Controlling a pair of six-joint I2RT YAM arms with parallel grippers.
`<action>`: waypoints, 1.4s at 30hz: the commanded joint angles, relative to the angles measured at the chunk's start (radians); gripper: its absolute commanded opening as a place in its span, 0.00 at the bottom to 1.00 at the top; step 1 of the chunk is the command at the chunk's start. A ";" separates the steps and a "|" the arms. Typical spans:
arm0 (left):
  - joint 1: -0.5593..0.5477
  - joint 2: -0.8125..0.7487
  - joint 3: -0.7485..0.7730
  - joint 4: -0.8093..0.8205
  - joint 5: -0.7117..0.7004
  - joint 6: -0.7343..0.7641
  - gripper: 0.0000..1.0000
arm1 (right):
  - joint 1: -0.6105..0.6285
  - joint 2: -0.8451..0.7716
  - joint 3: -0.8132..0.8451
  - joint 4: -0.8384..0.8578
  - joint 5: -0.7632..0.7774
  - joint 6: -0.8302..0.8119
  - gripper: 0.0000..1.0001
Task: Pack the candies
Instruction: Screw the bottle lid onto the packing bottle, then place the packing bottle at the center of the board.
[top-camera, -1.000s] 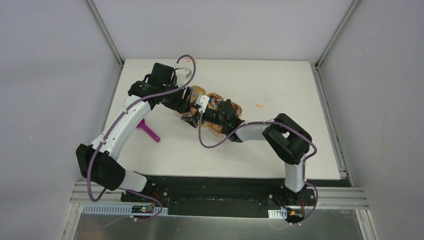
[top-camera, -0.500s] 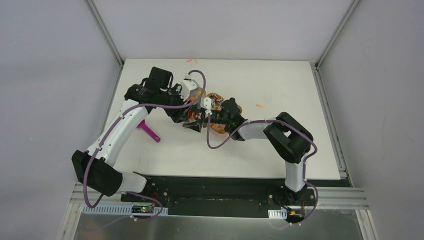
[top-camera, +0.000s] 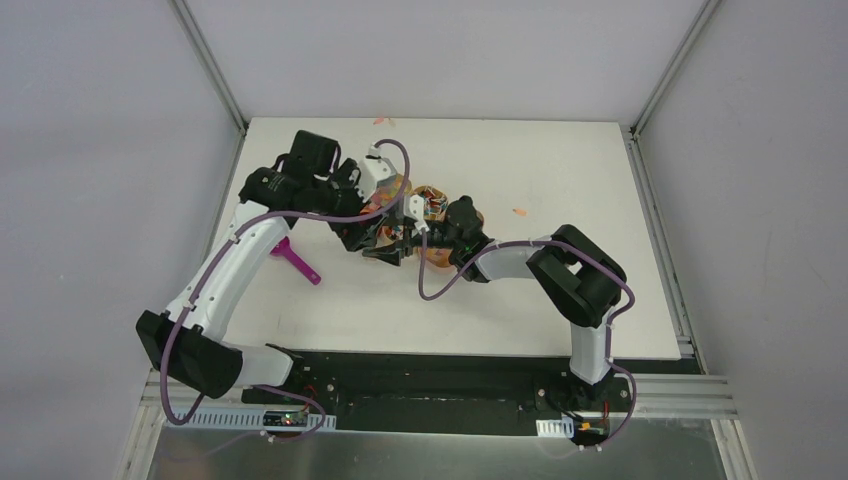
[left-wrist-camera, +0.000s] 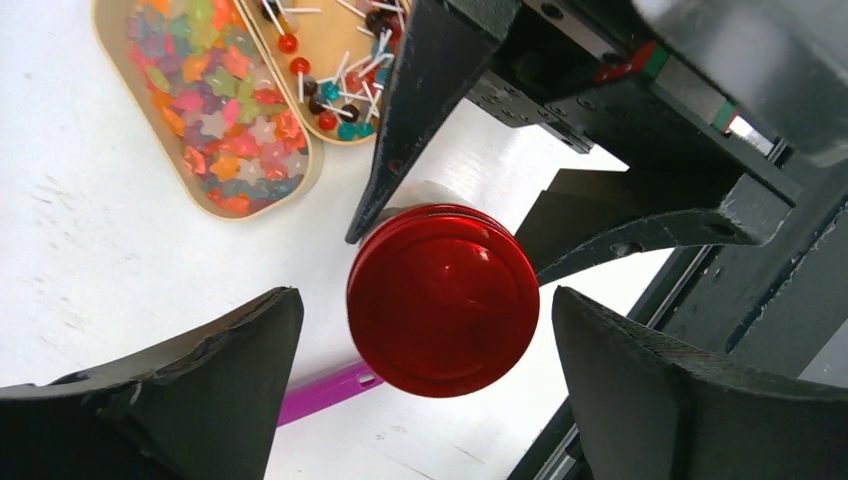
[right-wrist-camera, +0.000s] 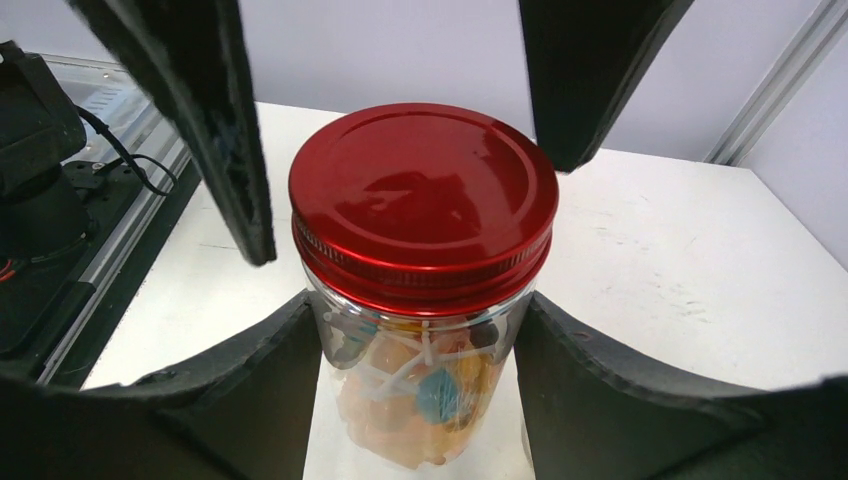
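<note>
A clear jar (right-wrist-camera: 425, 400) with a red lid (right-wrist-camera: 423, 195) is held up above the white table, candies (right-wrist-camera: 440, 390) showing through its wall. My right gripper (right-wrist-camera: 415, 310) is shut on the jar body, one finger against each side. My left gripper (left-wrist-camera: 425, 305) is open straight above the lid (left-wrist-camera: 442, 298), its fingers wide of the rim on both sides and not touching. Mixed bright-coloured bits (left-wrist-camera: 220, 110) and small stick sweets (left-wrist-camera: 330, 60) lie in tan trays (left-wrist-camera: 312, 165) beyond. In the top view both grippers meet at the table's middle (top-camera: 392, 238); the jar is hidden there.
The magenta scoop (top-camera: 298, 262) lies on the table left of the jar, partly under the lid in the left wrist view (left-wrist-camera: 320, 392). Loose orange pieces lie on the table at the right (top-camera: 519, 212) and at the far edge (top-camera: 380, 121).
The left arm's wrist has turned and come over the jar, and its elbow has swung left. The right arm has shifted slightly and still holds the jar.
</note>
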 joint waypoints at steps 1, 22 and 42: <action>-0.008 -0.050 0.074 0.033 -0.006 -0.056 0.99 | 0.006 -0.054 -0.004 0.132 0.002 0.017 0.21; -0.006 -0.059 0.431 0.243 -0.747 -0.699 0.99 | 0.111 0.299 0.309 0.157 0.330 0.047 0.22; -0.006 -0.310 0.022 0.426 -0.663 -0.692 0.99 | 0.161 0.628 0.693 -0.013 0.479 -0.055 0.32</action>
